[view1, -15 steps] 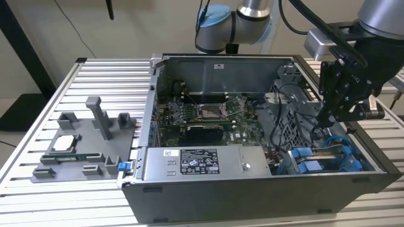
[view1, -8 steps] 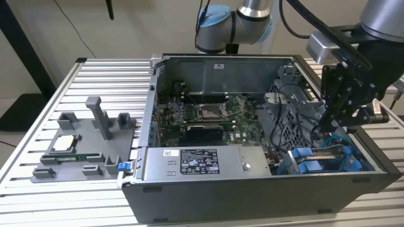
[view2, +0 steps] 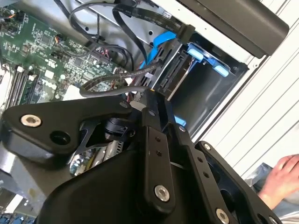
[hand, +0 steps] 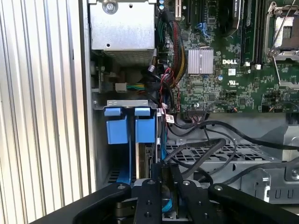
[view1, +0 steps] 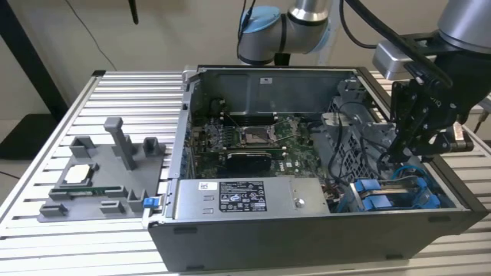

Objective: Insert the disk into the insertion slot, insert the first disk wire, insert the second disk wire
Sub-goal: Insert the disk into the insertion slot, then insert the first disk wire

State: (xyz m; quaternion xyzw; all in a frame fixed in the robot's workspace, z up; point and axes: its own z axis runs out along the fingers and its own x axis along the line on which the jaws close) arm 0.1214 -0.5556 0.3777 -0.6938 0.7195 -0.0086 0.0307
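Note:
The disk [hand: 144, 128] stands on edge in its blue carrier inside the insertion slot [hand: 100, 140], beside a second blue-tabbed carrier [hand: 116, 127]. In the exterior view these blue carriers [view1: 387, 194] sit in the case's near corner on the exterior view's right. My gripper [view1: 396, 158] hangs just above them. In both wrist views the fingers [hand: 155, 189] stand close together, shut at the end of a black disk wire [hand: 167, 205]. A blue wire [view2: 163, 39] loops up past the bay's blue tabs [view2: 205, 58] below the gripper [view2: 152, 95]. Black cables [hand: 205, 149] cross beside the fingers.
The open computer case [view1: 307, 241] lies on a slatted metal table [view1: 123, 92]. A silver power supply [view1: 245, 198] fills its front. A grey fixture [view1: 100, 184] with parts sits at the exterior view's left. A person's hand [view2: 280, 179] is near the case's outside.

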